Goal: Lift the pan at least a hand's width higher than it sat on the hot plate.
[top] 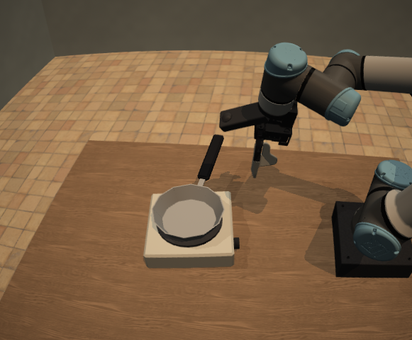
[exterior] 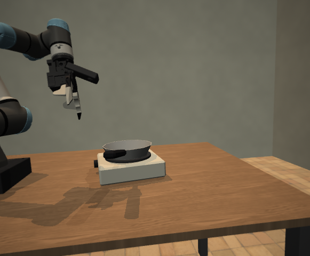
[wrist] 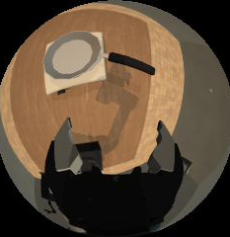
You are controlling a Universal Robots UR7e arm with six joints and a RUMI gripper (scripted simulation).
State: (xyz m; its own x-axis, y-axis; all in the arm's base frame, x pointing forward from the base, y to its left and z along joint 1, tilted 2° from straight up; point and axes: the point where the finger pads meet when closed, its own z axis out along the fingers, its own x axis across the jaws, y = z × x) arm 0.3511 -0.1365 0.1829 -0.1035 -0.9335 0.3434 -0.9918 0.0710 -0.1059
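The fingers stand spread as wide as they go, with only bare air between them; the wrist view shows one tip at each side and the table far below in the gap. The gripper (exterior: pixel 76 105) hangs high in the air, pointing downward, well above the wooden table (top: pixel 99 292) and off to the side of the pan, touching nothing. A dark bar-shaped piece (exterior: pixel 81 72) sticks out sideways from the wrist just above the jaws.

The pan (top: pixel 187 214) sits flat on the hot plate (top: pixel 189 254), a pale square unit with a small black knob (top: pixel 236 243) on one side, set near the middle of the table. The pan's bowl is grey and holds nothing. Its black handle (top: pixel 210 157) reaches out past the hot plate's edge towards the far edge of the table, to the side of the gripper in the top view and well below it.

The arm's black base (top: pixel 340 256) is at the table's edge, well apart from the hot plate. Tiled floor (top: pixel 125 95) surrounds the table.
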